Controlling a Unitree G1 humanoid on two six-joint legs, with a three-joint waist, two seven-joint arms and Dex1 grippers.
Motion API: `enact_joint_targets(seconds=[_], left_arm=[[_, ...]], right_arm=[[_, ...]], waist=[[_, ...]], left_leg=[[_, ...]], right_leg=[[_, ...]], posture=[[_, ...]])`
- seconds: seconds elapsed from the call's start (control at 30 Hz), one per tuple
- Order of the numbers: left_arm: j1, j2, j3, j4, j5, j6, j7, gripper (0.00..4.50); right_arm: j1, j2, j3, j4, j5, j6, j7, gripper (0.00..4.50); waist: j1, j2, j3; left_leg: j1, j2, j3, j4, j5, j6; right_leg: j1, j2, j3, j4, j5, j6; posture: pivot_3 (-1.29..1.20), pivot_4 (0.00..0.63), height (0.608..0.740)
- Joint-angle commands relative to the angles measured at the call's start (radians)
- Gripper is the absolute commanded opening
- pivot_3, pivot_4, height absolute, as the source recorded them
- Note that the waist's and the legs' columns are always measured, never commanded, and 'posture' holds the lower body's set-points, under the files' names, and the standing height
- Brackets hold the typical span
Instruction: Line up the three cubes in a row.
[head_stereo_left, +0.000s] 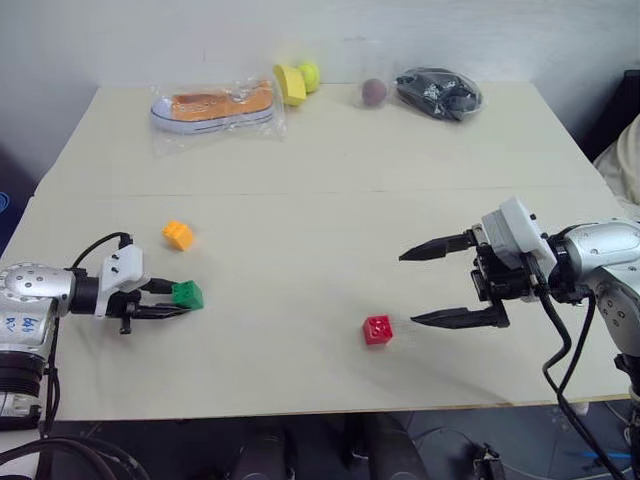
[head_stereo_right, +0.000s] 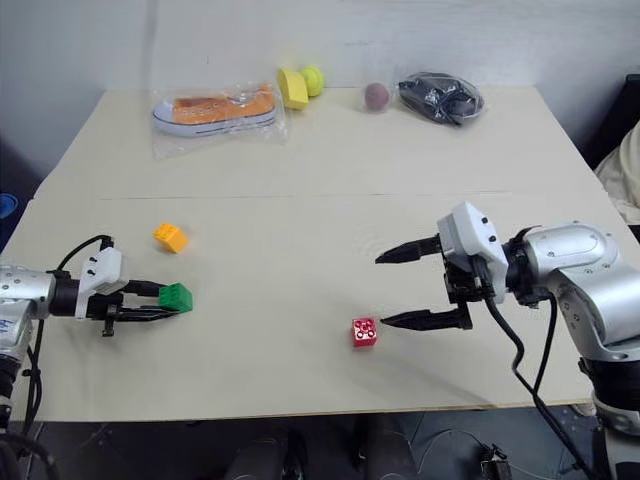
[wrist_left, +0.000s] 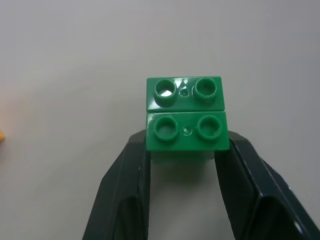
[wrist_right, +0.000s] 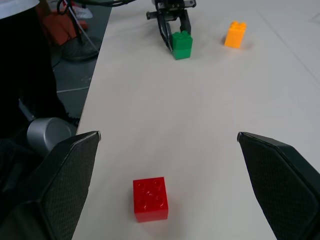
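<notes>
The green cube (head_stereo_left: 187, 294) stands on the cream table (head_stereo_left: 300, 200) near its left front, and my left gripper (head_stereo_left: 176, 299) is shut on it; the left wrist view shows both fingers pressed against the sides of the green cube (wrist_left: 186, 117). An orange-yellow cube (head_stereo_left: 178, 234) sits a little farther back on the table. The red cube (head_stereo_left: 378, 329) lies at the front centre. My right gripper (head_stereo_left: 411, 288) hovers just right of it, wide open and holding nothing. The right wrist view has the red cube (wrist_right: 150, 198) between its fingers but apart from them.
Along the table's far edge lie a bagged orange shoe (head_stereo_left: 213, 108), a yellow cup-shaped object (head_stereo_left: 290, 84), a yellow-green ball (head_stereo_left: 310, 73), a dark red ball (head_stereo_left: 373, 92) and a black bagged item (head_stereo_left: 438, 92). The table's front edge (head_stereo_left: 300, 412) runs close to the red cube.
</notes>
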Motion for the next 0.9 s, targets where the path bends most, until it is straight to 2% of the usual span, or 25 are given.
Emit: enact_joint_targets(seconds=[0.03,0.17,0.3,0.47,0.6,0.9], left_arm=[[0.041,-0.009,0.017,-0.166,-0.051,0.069,0.013,1.47],[0.131,-0.015,-0.004,-0.41,-0.071,0.155,0.045,1.47],[0.203,-0.008,-0.064,-0.609,0.009,0.188,0.108,1.47],[0.215,-0.066,-0.156,-0.824,0.051,0.318,0.231,1.47],[0.136,-0.134,-0.238,-0.833,0.099,0.403,0.31,1.47],[0.016,-0.217,-0.379,-0.771,0.17,0.464,0.335,1.47]], right_arm=[[0.019,-0.024,-0.025,-0.037,0.022,-0.015,0.022,4.5],[0.054,-0.035,-0.027,-0.055,0.014,-0.024,0.033,4.5],[0.12,-0.067,-0.023,-0.075,-0.014,-0.061,0.055,4.5],[0.172,-0.079,-0.032,-0.075,-0.038,-0.105,0.049,4.5],[0.187,-0.077,-0.031,-0.086,-0.034,-0.105,0.041,4.5],[0.197,-0.072,-0.031,-0.097,-0.034,-0.099,0.016,4.5]], waist=[[0.001,0.0,0.0],[0.001,0.0,0.0],[0.002,0.0,0.0],[0.003,0.0,0.0],[0.008,0.0,0.0],[0.01,0.0,0.0]], left_leg=[[0.0,0.0,0.0,0.0,0.0,0.0],[0.0,0.0,-0.001,0.001,0.0,0.0],[0.001,0.0,-0.001,0.0,0.0,0.0],[0.002,0.0,-0.001,0.0,0.0,0.0],[0.002,0.0,-0.001,0.0,0.0,0.0],[0.002,-0.001,-0.001,0.0,0.001,0.0]], right_leg=[[0.0,0.0,0.001,0.0,0.0,0.0],[0.0,-0.001,0.002,0.0,0.0,0.0],[0.001,0.0,0.003,0.0,0.0,0.0],[0.002,0.0,0.004,-0.004,0.0,0.0],[0.002,0.0,0.004,-0.004,0.0,0.0],[0.002,0.001,0.004,-0.004,0.0,0.0]], posture=[[0.0,0.15,0.74],[0.0,0.15,0.74],[0.0,0.15,0.74],[0.0,0.15,0.74],[0.0,0.15,0.74],[0.0,0.15,0.74]])
